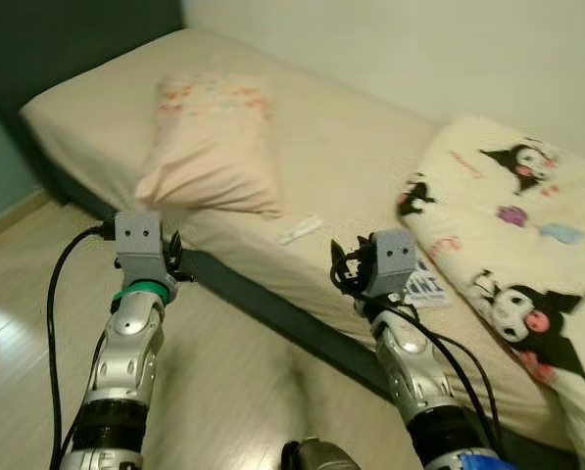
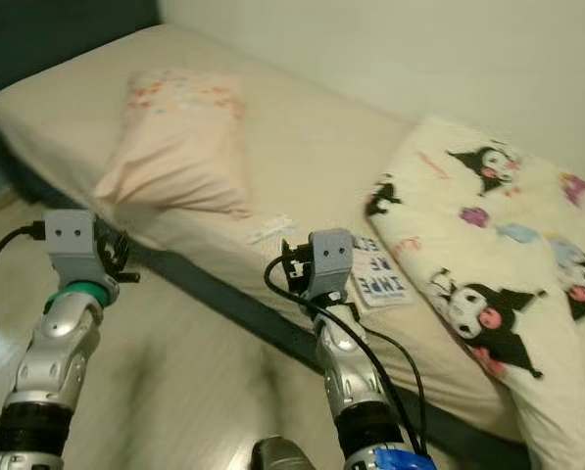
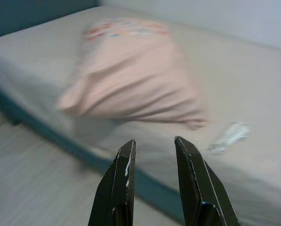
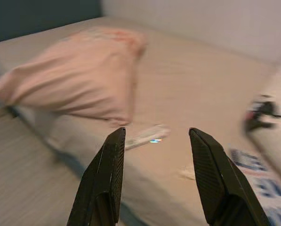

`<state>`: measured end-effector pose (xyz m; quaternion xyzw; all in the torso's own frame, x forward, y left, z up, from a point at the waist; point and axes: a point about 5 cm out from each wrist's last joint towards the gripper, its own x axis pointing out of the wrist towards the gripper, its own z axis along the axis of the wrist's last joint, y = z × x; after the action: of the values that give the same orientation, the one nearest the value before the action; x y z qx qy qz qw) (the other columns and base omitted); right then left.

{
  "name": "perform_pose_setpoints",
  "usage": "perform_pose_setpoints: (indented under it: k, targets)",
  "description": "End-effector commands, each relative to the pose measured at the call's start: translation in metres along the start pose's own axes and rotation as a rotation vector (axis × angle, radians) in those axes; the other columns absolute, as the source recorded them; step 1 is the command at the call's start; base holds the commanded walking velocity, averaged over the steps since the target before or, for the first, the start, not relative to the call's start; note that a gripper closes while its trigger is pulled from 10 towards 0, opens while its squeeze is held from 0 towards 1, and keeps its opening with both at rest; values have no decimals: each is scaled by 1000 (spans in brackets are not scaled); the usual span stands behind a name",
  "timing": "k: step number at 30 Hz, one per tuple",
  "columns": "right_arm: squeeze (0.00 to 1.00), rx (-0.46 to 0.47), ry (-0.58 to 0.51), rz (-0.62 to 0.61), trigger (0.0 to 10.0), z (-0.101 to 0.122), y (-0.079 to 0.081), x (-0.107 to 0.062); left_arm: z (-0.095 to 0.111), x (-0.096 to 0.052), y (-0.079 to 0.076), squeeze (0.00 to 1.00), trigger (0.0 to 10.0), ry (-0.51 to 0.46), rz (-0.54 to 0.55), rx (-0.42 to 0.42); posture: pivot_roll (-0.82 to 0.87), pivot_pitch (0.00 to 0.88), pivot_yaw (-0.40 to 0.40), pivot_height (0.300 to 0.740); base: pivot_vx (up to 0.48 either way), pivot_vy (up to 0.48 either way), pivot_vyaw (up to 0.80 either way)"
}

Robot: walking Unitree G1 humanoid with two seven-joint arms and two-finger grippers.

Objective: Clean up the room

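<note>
A pink pillow [image 1: 212, 142] lies on the beige bed [image 1: 341, 157], near its front edge. A small white wrapper [image 1: 300, 230] rests on the sheet just right of the pillow. A blue-and-white printed packet [image 2: 380, 277] lies by the cartoon-print blanket [image 1: 512, 245]. My left gripper [image 3: 153, 143] is open, held over the floor in front of the bed and pointing at the pillow [image 3: 131, 77]. My right gripper [image 4: 155, 134] is open with nothing in it, above the bed's edge, pointing at the wrapper [image 4: 145, 136].
The bed's dark base [image 1: 272, 308] runs diagonally across in front of me. Pale wood floor [image 1: 223, 392] lies between me and the bed. A white wall [image 1: 449, 49] stands behind the bed, and a dark headboard [image 1: 57, 39] at its left end.
</note>
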<state>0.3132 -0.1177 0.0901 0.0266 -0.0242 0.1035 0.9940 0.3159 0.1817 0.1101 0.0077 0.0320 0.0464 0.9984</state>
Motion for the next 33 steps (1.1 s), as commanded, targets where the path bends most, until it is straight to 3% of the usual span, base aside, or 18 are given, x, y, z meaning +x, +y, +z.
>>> perform_pose_setpoints:
  k: [1,18,33]
  targets:
    - [0,8,5,-14,10000,-1,-3,-2,-6,-2,0,0,10000,29,-2,3,-13,11,-10,740,0,0,-706]
    - [0,5,-2,-9,10000,0,-2,-1,-7,-2,0,0,10000,29,-3,7,-14,7,-12,740,0,0,-83]
    - [0,19,7,-9,10000,-1,-2,-1,-6,-2,0,0,10000,29,-2,6,-11,10,-10,740,0,0,-800]
